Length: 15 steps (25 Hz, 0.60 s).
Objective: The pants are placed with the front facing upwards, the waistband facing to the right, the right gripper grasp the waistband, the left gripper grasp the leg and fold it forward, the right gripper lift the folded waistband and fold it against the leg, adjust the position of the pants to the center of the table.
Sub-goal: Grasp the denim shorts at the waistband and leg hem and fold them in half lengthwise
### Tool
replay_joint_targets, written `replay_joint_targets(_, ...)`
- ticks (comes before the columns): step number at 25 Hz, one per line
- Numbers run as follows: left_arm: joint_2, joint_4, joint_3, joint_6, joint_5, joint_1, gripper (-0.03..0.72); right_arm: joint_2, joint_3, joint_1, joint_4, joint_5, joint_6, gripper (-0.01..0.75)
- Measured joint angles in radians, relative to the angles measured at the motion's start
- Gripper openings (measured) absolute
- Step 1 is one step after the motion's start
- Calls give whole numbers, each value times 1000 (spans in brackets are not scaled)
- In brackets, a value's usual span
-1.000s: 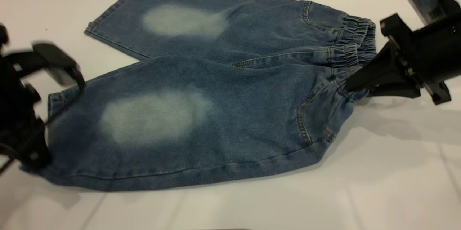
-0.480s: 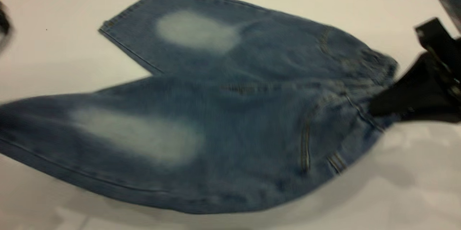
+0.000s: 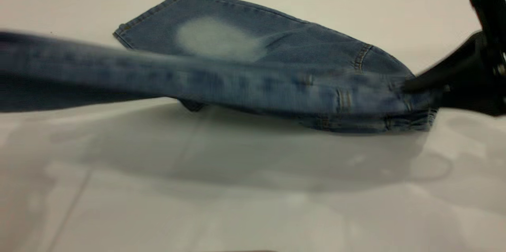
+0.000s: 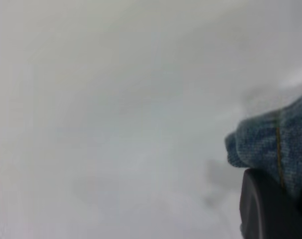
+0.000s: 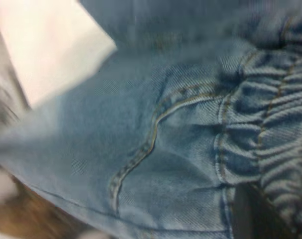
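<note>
my black right tool [image 3: 411,86] pinches the ruched dark waistband [image 5: 270,134]; left tool [image 4: 270,209] holds the short blue denim pants [image 3: 253,46] leg hem, soft, floppy, above white surface [image 3: 253,204].

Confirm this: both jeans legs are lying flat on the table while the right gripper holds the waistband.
Not quite. In the exterior view only the far leg lies flat on the table; the near leg is lifted off it. The right gripper does hold the waistband.
</note>
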Motion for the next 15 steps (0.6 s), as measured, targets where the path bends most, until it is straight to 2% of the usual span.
replay_joint_targets(2,99,67,-69,-65,-44,0,47,13,-21,0,26,-8,48,52)
replay_joint_targets(6,304,108,-241,-117,-117,-3,47,80,-101,0,33,-19,149,52)
replay_joint_targets(15,691,127,-638,-121,-170,-45,47,276,-324,0,41,-45,303,53)
